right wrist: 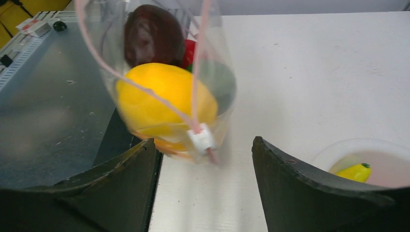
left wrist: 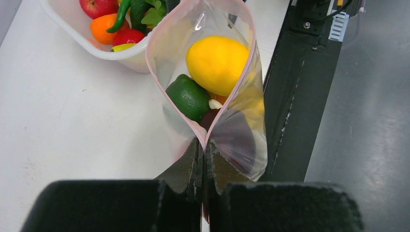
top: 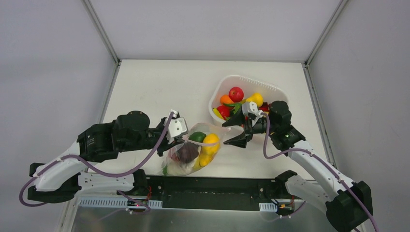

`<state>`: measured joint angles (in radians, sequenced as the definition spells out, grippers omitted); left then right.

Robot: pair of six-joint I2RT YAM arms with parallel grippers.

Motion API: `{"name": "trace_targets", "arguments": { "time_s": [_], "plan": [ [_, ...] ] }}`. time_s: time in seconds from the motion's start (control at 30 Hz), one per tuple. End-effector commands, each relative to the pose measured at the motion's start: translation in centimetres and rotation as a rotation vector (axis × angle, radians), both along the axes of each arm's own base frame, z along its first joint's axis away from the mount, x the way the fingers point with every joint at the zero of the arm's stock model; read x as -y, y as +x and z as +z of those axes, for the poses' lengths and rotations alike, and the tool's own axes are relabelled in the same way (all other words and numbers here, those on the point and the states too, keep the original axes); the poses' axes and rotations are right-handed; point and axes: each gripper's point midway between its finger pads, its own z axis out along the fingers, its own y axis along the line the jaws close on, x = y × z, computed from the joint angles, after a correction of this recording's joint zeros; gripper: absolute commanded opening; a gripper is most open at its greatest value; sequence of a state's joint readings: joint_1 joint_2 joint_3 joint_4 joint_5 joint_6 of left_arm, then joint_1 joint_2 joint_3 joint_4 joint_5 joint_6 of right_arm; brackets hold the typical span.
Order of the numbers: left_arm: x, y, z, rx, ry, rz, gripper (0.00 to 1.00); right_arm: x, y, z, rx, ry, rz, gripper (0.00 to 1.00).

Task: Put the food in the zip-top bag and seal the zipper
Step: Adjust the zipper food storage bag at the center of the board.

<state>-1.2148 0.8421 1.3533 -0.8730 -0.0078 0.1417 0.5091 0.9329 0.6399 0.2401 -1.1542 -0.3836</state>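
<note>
The clear zip-top bag [top: 191, 152] hangs from my left gripper near the table's front edge, its mouth wide open. It holds a yellow fruit [left wrist: 216, 63], a green one [left wrist: 188, 97] and a dark purple one [left wrist: 238, 140]. My left gripper [left wrist: 203, 145] is shut on the near end of the pink zipper [left wrist: 251, 67]. My right gripper [right wrist: 203, 141] is open at the bag's other end, its jaws on either side of the white slider [right wrist: 201, 137] without touching it. In the top view the left gripper [top: 182, 138] and right gripper [top: 226, 134] face each other across the bag.
A white ribbed basket [top: 270, 87] stands behind the right gripper with more toy food: a red apple [top: 236, 93], orange, yellow and green pieces. It also shows in the left wrist view [left wrist: 116, 54]. The black base rail [top: 208, 186] runs just in front of the bag.
</note>
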Motion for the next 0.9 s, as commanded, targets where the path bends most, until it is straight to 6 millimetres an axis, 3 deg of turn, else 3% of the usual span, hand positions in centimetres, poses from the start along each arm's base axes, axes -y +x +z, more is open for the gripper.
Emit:
{"name": "trace_targets", "arguments": {
  "time_s": [0.0,0.13,0.23,0.33,0.6,0.87],
  "plan": [
    [0.7,-0.1,3.3,0.039,-0.117,-0.025,0.00,-0.6,1.9,1.8,0.142,0.056,-0.046,0.75],
    [0.3,-0.1,3.6,0.048,-0.136,-0.017,0.00,-0.4,1.0,1.7,0.129,0.061,0.012,0.67],
    [0.2,0.0,3.6,0.052,-0.149,-0.010,0.00,-0.4,-0.6,1.8,0.094,0.067,0.093,0.56],
    [0.2,0.0,3.6,0.054,-0.162,-0.009,0.00,-0.4,-0.9,1.8,0.102,0.072,0.093,0.44],
    [0.5,-0.6,3.3,0.035,-0.165,-0.038,0.00,-1.3,0.0,2.3,0.117,0.102,0.039,0.49],
    [0.4,-0.2,3.5,0.050,-0.183,-0.020,0.00,-1.0,-1.5,2.2,0.102,0.106,0.109,0.29]
  ]
}}
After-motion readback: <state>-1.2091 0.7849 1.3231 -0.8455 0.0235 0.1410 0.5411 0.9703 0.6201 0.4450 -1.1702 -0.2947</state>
